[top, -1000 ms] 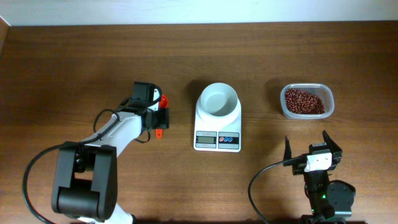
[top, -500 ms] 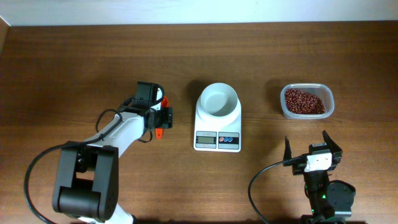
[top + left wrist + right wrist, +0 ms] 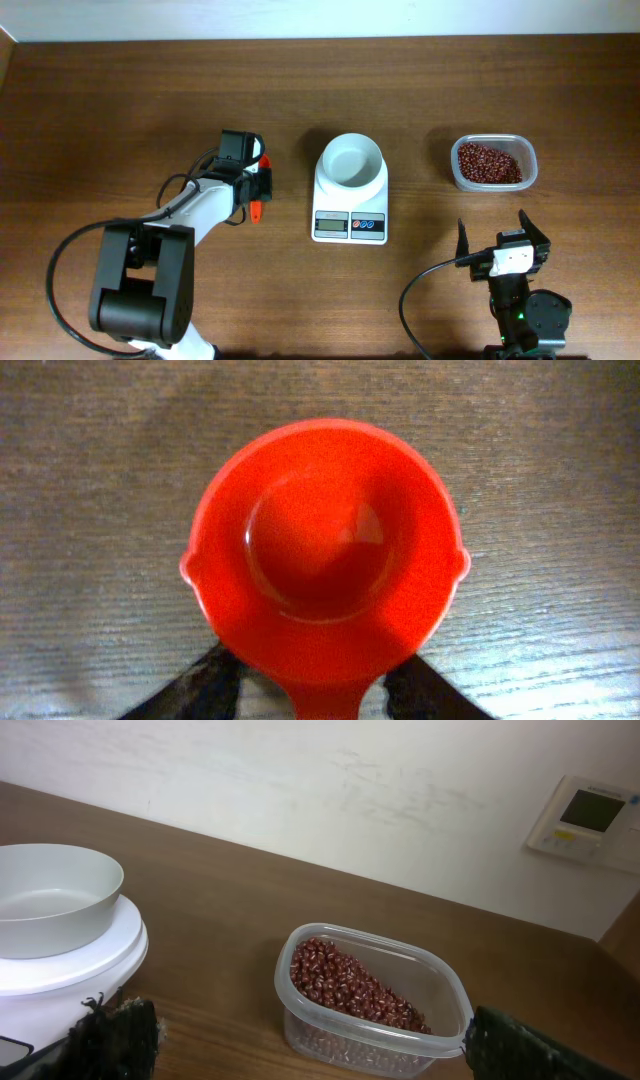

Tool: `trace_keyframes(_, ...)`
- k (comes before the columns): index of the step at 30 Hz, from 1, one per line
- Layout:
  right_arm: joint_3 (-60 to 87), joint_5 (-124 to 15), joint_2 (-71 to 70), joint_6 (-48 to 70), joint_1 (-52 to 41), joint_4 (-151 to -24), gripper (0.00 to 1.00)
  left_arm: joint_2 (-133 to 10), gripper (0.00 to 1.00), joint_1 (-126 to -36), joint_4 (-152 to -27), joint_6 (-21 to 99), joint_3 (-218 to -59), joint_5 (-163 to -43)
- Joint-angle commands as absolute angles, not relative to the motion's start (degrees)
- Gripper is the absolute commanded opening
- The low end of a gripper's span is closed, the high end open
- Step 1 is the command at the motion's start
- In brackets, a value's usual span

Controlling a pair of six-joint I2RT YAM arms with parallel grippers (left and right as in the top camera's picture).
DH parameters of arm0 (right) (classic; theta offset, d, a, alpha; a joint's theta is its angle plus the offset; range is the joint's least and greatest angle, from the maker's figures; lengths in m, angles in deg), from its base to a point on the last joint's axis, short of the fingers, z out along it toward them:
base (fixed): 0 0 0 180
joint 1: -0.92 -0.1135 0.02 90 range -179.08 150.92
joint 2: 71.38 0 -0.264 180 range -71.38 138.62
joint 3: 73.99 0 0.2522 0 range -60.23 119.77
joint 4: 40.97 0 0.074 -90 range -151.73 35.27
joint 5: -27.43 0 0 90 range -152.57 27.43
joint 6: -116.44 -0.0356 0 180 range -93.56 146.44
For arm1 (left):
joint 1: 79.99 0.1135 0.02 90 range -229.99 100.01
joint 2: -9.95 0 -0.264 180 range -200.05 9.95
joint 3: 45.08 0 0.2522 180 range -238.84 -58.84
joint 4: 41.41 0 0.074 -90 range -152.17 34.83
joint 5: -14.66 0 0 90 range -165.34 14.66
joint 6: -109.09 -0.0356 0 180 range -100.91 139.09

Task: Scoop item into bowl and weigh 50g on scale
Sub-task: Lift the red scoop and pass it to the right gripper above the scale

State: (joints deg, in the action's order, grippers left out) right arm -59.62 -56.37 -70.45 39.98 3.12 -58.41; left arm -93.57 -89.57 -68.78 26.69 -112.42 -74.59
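Left tool (image 3: 310, 685) closing on handle of red scoop (image 3: 325, 555), one finger on each side of handle. Scoop cup empty, over worktop (image 3: 120, 100), at 9 o'clock of scale (image 3: 350, 205).
Right tool (image 3: 497, 240) spread wide, gripping nothing, at 5 o'clock of scale.
Beans (image 3: 489, 162) in clear tub (image 3: 531, 160), at 3 o'clock of scale.
Bowl (image 3: 351, 160) empty, sitting on scale.
Scale display and wall panel (image 3: 588, 815) text too small to read.
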Motion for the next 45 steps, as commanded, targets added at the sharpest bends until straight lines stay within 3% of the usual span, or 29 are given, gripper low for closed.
trace_keyframes(1, -59.91, -56.72, -70.69, 39.54, 2.81, -58.81, 0.99, -96.44, 0.42, -89.64, -67.84, 27.01, -111.39, -75.53)
trace_keyframes(6, -59.91, -56.72, -70.67, 39.54, 2.81, -58.81, 0.99, -96.44, 0.25, -89.64, -67.25, 27.01, -111.39, -75.53)
trace_keyframes(14, -59.91, -56.72, -70.67, 39.54, 2.81, -58.81, 0.99, -94.29, 0.13, -89.64, -67.66, 27.36, -111.90, -75.57)
trace_keyframes(18, -59.91, -56.72, -70.67, 39.54, 2.81, -58.81, 0.99, -88.07, 0.09, -89.57, -68.12, 34.71, -113.08, -75.55)
trace_keyframes(21, -59.91, -56.72, -70.67, 39.54, 2.81, -58.81, 0.99, -82.08, 0.00, -88.70, -72.32, 48.21, -116.03, -75.75)
trace_keyframes(28, -59.91, -57.07, -70.67, 40.05, 2.81, -58.48, 0.99, -77.33, 0.00, -80.26, -82.41, 59.32, -129.99, -102.26)
trace_keyframes(33, -59.91, -56.87, -70.65, 39.72, 2.81, -58.78, 0.99, -77.33, 0.00, -77.07, -82.28, 79.82, -131.15, -113.84)
trace_keyframes(41, -59.91, -48.77, -70.65, 38.43, 2.81, -57.50, 0.99, -77.33, 0.00, -77.88, -83.18, 84.37, -131.13, -116.53)
trace_keyframes(45, -58.77, -48.83, -70.65, 24.97, 2.81, -57.12, 0.99, -77.33, 0.00, -79.54, -83.20, 83.73, -131.11, -116.20)
